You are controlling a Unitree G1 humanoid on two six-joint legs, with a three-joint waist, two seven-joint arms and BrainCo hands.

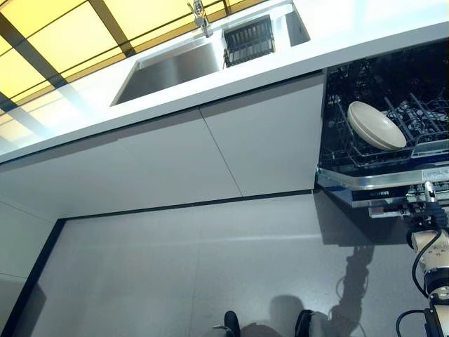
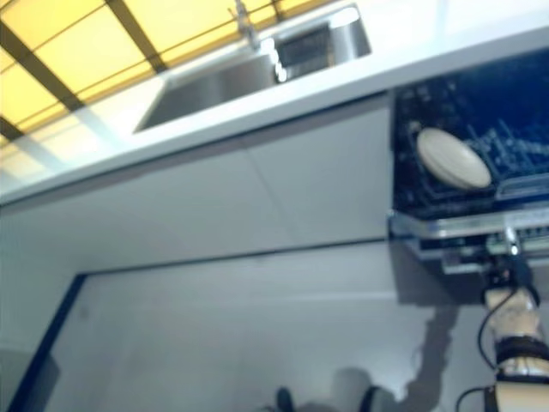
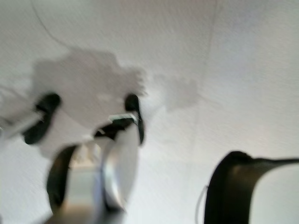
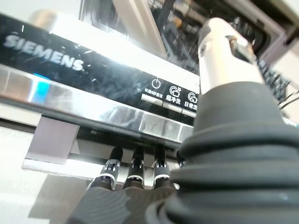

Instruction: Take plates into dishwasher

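Head eyes look down, sharing dishwasher (image 1: 382,140); wrists close-up.

Surface (image 1: 365,38): runs along the back, above the cabinet fronts (image 1: 231,147). Sink (image 1: 175,67): set into the surface, left of centre; faucet (image 1: 200,15) behind it; drain basket (image 1: 248,40) at its right end. Dishwasher (image 1: 393,175): right of the cabinet fronts, under the surface. Plate (image 1: 376,125): tilted in the dishwasher rack (image 1: 421,119). Right hand (image 1: 426,210): below the dishwasher's front edge. Floor (image 1: 196,274): before the cabinet fronts.

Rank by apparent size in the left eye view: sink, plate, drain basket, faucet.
1. Sink
2. Plate
3. Drain basket, looks close to the plate, and it sits farther from the camera, so that ranking is unsure
4. Faucet
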